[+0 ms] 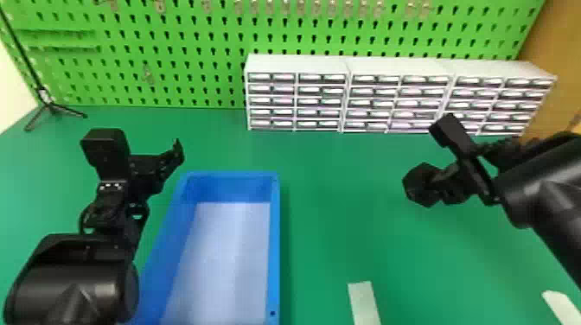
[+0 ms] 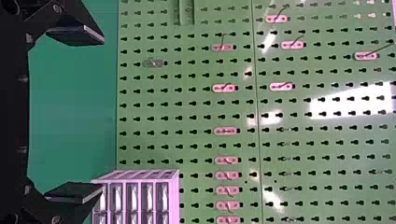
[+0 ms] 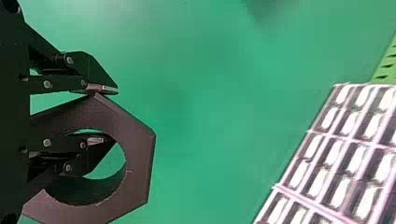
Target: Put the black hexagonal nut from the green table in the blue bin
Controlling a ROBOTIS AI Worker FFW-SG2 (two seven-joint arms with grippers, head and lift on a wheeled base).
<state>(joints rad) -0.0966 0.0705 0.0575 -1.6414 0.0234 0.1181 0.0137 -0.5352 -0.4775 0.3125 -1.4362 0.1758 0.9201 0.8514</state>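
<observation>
A: Where does the head view look from?
B: High on the near side, facing forward and down over the green table [image 1: 337, 216] and blue bin [image 1: 275, 259] toward the pegboard [image 1: 181, 41] on the far side.
A: And the left wrist view?
B: From the left, turned sideways, facing the far pegboard fairly squarely.
A: The right one?
B: From the right, also sideways, slanting down at the table. The black hexagonal nut [image 3: 140, 154] is close up, the white drawers [image 1: 298, 65] farther off.
A: Anything shared?
B: All three take in drawers, pegboard and tabletop.
</observation>
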